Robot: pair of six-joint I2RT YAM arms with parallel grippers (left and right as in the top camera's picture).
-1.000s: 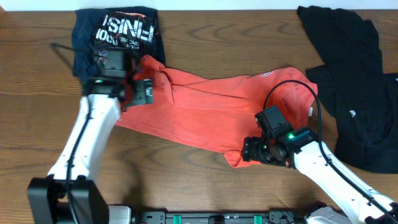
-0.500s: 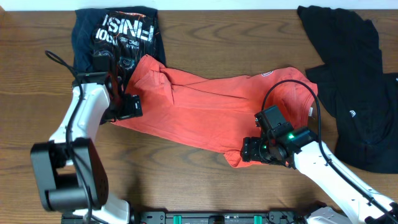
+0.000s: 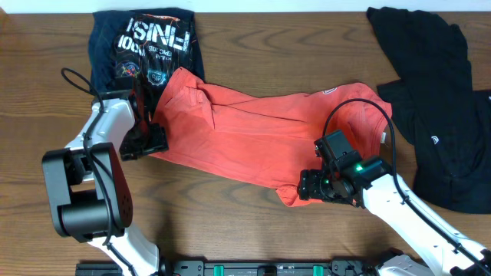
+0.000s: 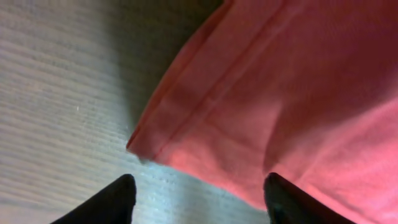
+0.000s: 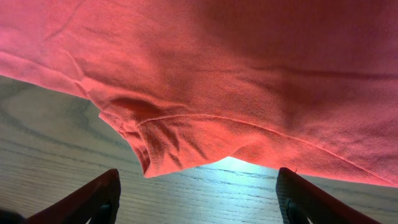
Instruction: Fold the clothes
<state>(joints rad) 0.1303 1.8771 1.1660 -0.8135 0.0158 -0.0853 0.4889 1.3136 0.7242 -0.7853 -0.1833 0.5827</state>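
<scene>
Now left gripper point(image 3: 153, 143) lower at coral-red T-shirt point(image 3: 253, 130) hem — right gripper point(image 3: 304, 186) unmoved.

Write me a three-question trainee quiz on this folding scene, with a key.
1. True or false: the left gripper is shut on the red T-shirt.
2. What lies at the far right of the table? A) a towel B) a black garment C) a box
3. Which garment touches the T-shirt's left end?
Key: 1 false, its fingers stand apart. 2 B. 3 the folded navy shirt with white print.
</scene>
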